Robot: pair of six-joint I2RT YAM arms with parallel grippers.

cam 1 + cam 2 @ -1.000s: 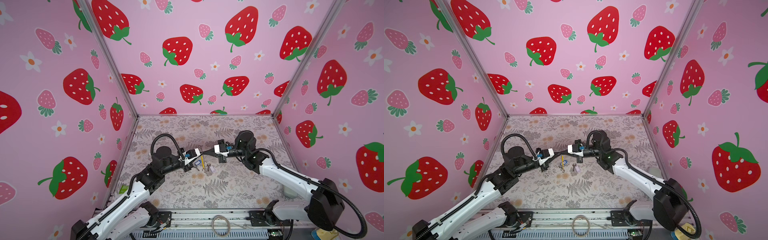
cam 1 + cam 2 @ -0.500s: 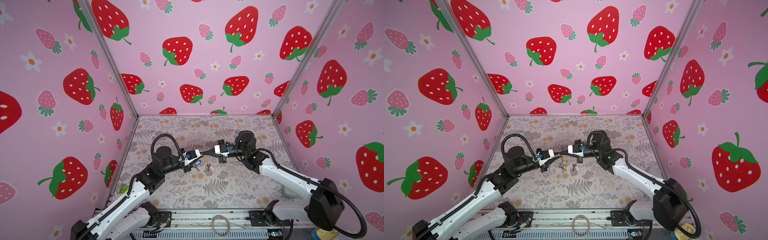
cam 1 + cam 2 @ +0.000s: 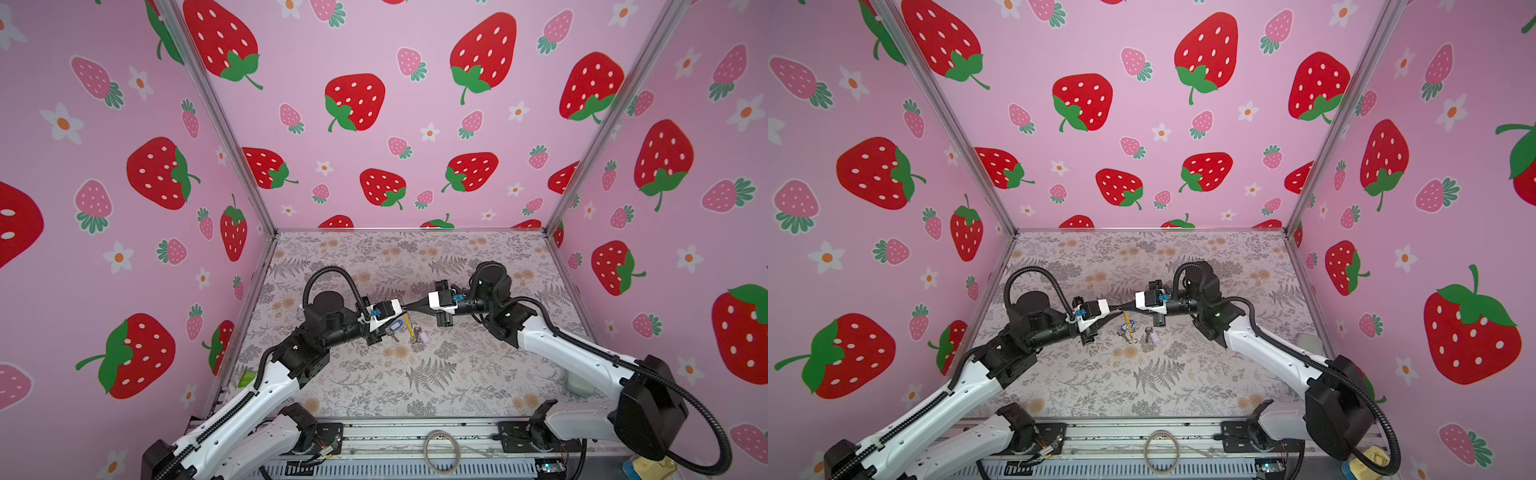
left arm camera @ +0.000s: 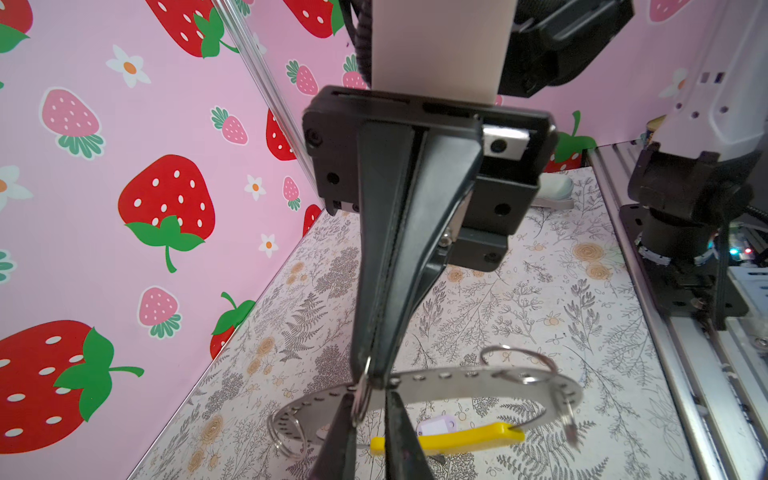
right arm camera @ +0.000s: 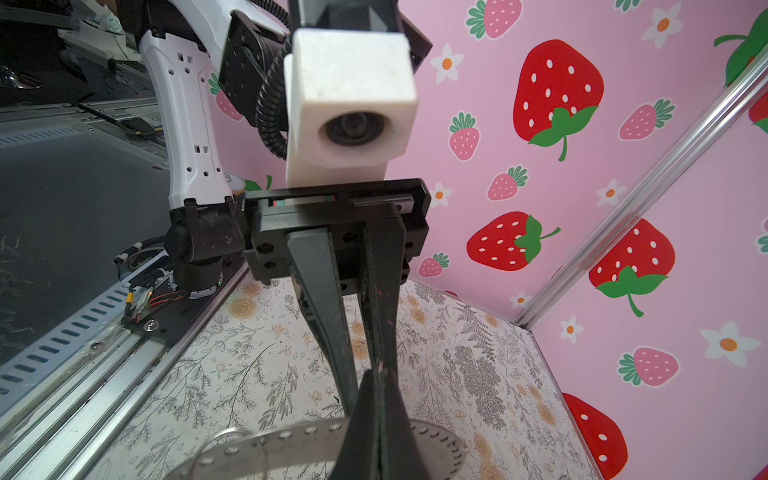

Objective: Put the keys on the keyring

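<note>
The right gripper (image 4: 374, 374) pinches the keyring (image 4: 449, 383) while the left gripper (image 4: 369, 409), slightly spread, seemingly straddles a small loop (image 4: 359, 399); a skewed squeeze could wrench the band free.

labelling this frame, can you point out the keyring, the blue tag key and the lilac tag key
keyring (image 4: 449, 385): left wrist view, on the grey perforated band.
blue tag key (image 3: 395, 326): in a top view, on its blue tag.
lilac tag key (image 3: 424, 336): in a top view, on its lilac tag.
</note>
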